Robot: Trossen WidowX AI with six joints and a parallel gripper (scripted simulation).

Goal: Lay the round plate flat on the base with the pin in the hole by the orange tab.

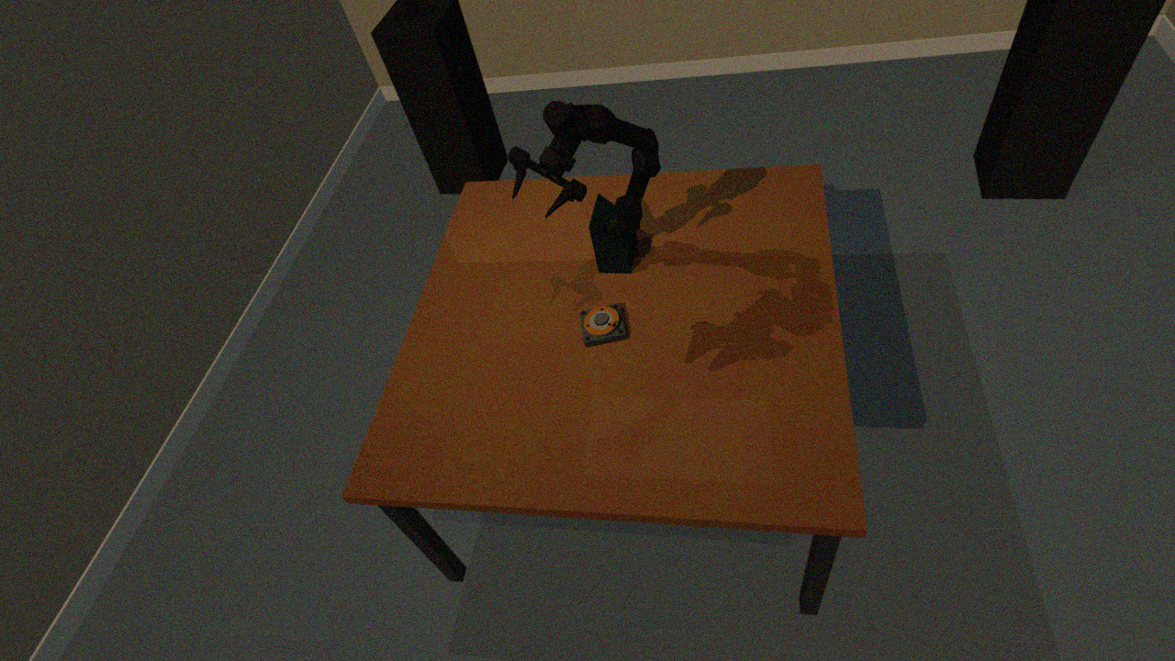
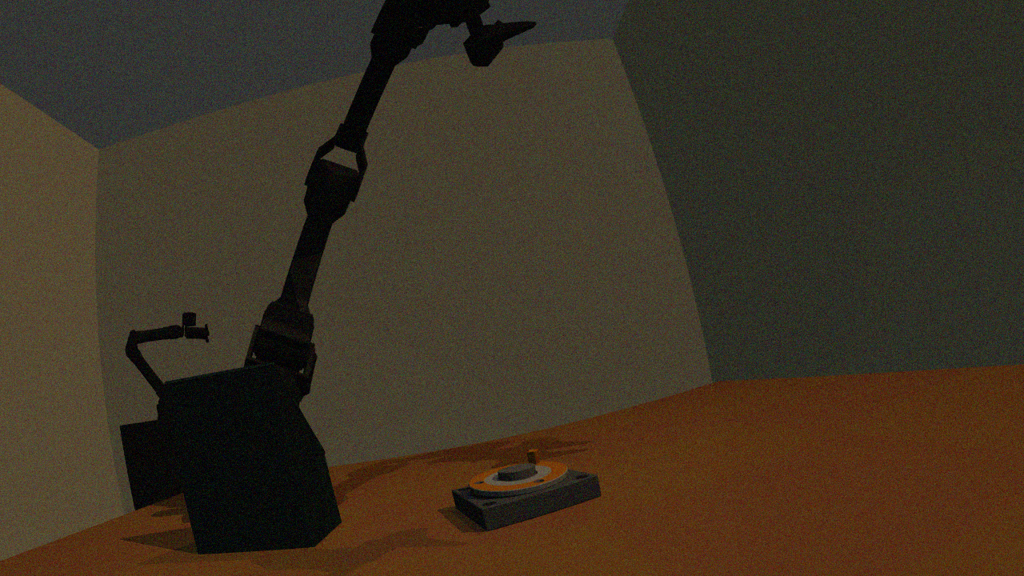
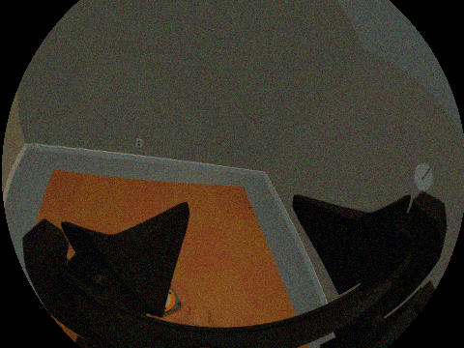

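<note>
High above the far left corner of the counter (image 1: pixel 575 427), the end effector (image 1: pixel 542 190) hangs with its fingers spread wide and grasping nothing; it is well apart from the work. Near the middle of the counter stands the grey base (image 2: pixel 526 501), and on it lies the round plate (image 2: pixel 518 478) around the post (image 2: pixel 518 472); the orange tab (image 2: pixel 531 454) shows at the far side. I cannot tell from here where the small pin sits. I judge that no step has begun; the next move asks for a long descent toward the plate, then turning it around the post until the hole meets the pin.
</note>
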